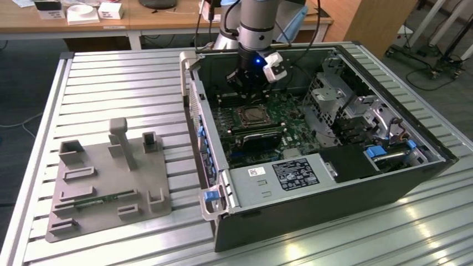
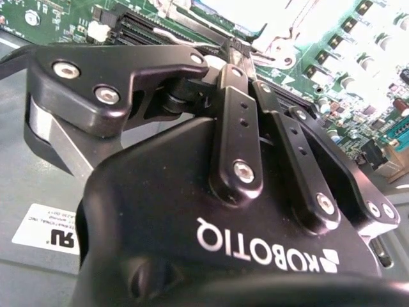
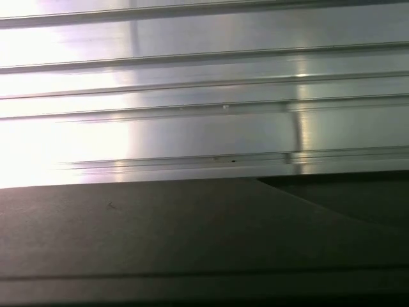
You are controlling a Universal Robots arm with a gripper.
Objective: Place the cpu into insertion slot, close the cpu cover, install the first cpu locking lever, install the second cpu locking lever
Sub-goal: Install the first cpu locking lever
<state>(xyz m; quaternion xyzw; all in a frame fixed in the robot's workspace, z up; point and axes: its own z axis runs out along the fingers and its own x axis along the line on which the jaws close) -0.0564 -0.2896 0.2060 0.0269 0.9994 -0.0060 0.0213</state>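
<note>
We see bright overhead light glaring off the ribbed bench [image 1: 318, 249], washing the circuit board [image 2: 345, 70] white in the second wrist view, while the computer case [image 1: 310, 213] lies shadowed inside.

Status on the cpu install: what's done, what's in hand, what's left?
Done: nothing confirmable. In the exterior view the cpu socket shows a silvery frame around a darker centre; I cannot tell whether the cpu is seated or the cover shut. In hand: the gripper sits low inside the open computer case, close to the socket. Left: cover and both levers count as open items until seen latched.
</note>
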